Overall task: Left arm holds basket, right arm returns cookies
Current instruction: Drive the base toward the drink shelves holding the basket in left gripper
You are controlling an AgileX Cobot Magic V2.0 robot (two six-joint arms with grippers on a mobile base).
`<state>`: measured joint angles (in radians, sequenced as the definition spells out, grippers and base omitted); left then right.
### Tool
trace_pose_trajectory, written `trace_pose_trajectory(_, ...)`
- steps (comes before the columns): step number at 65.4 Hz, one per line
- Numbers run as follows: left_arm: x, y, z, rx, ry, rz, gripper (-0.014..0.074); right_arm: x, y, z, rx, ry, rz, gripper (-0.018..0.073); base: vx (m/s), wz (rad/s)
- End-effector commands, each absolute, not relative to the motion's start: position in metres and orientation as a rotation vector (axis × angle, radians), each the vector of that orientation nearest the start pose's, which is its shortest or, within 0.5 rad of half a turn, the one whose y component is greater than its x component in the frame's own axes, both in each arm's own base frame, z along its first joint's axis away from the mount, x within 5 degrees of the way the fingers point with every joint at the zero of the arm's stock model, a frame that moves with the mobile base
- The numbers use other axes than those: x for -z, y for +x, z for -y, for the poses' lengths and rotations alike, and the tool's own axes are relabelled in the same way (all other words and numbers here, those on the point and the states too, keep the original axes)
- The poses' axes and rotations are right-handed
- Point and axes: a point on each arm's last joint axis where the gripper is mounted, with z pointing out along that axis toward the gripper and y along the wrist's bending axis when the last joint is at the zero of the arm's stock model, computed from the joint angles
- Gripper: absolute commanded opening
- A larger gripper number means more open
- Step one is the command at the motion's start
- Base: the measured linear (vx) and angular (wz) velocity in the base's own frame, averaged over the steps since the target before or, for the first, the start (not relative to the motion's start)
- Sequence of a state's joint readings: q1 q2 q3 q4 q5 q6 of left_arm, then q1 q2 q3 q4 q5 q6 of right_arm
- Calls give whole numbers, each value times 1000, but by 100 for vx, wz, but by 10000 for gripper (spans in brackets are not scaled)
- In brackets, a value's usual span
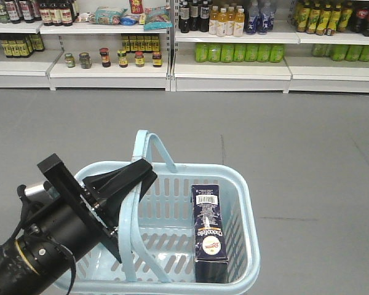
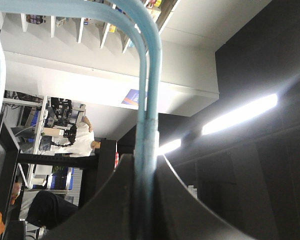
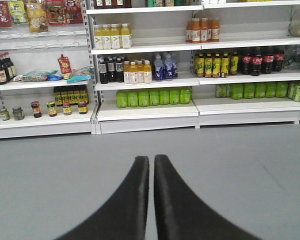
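My left gripper (image 1: 139, 179) clamps the handle (image 2: 150, 75) of the basket (image 1: 203, 169) above the grey floor (image 1: 295, 135); the cookies (image 1: 209, 230) stand inside, by its right wall. My right gripper (image 3: 151, 160), pressed together and empty, faces the shelves (image 3: 145, 107).

cookies box (image 1: 210, 230): white lettering begins "Choco"; barcode (image 1: 206, 200) digits illegible

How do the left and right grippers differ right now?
The left gripper is shut on the basket handle; the right gripper is shut on nothing. The left gripper sits over the basket; the right gripper points at the store shelves, no basket in its view. Both have black fingers, closed.
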<state>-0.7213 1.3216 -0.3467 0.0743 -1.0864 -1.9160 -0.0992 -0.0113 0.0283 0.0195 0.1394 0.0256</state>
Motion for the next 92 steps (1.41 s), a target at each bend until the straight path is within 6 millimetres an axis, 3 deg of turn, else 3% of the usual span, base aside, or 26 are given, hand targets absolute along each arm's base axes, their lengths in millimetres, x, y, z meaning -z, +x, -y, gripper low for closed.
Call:
trace_pose_trajectory(1, -272, 166, 155, 2290, -785, -1296, 0, -193, 56, 6, 56, 108, -1569, -6, 54, -5)
trace_pose_trajectory(92, -272, 166, 155, 2290, -785, -1296, 0, -193, 56, 6, 56, 108, -1569, -6, 55, -5)
